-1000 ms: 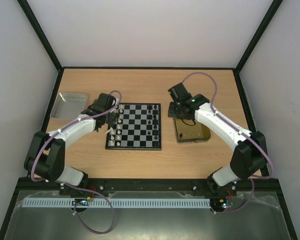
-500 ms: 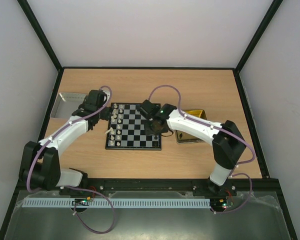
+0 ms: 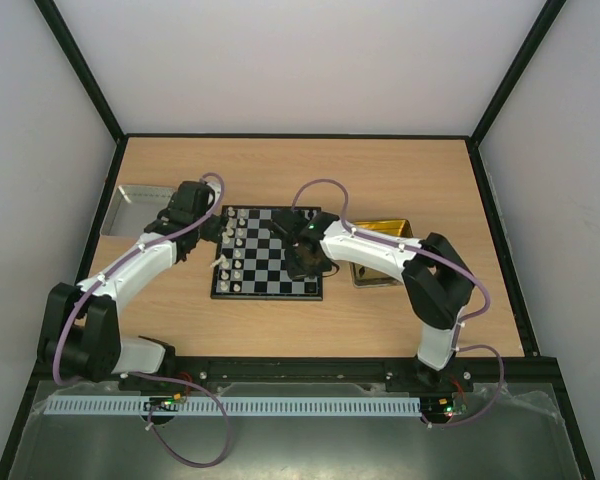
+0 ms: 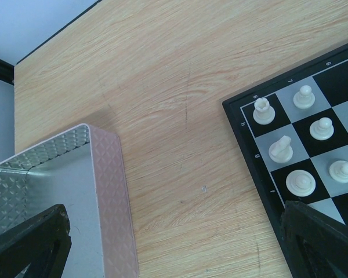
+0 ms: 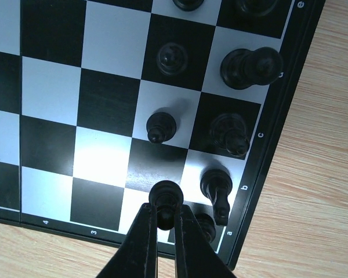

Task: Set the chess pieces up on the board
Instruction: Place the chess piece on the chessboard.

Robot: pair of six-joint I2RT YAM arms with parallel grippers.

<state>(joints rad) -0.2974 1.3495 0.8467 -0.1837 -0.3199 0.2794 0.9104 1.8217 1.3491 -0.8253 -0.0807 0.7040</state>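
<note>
Nearest the arm bases: right gripper (image 5: 165, 226), clamped on a small black piece (image 5: 165, 194) over the near right corner of the board (image 3: 267, 296), in the second line of squares from the right edge; whether seated on its square or just above it, impossible to tell. Around it, other black pieces (image 5: 161, 126): taller ones along the edge line, pawns beside them in the second line, one tall piece possibly lying over, the angle leaving that unsure. Several squares on the black side apparently unfilled, the arm hiding part of that side from above. Across the board, white pieces (image 4: 300, 183) in two lines along the left edge, one of them toppled over it, by the look of it complete or nearly so. Judged stage: white close to done, black part-way, the held piece and its remaining fellows left to place. Just right of the board, yellow tray (image 3: 390, 226), largely under the right arm, a black piece visible in it. Farther off, left gripper (image 4: 174, 220), spread wide and holding nothing, above bare counter (image 3: 280, 170) between board and silver tray (image 4: 111, 191). Silver tray at the far left: no pieces in the part seen.
</note>
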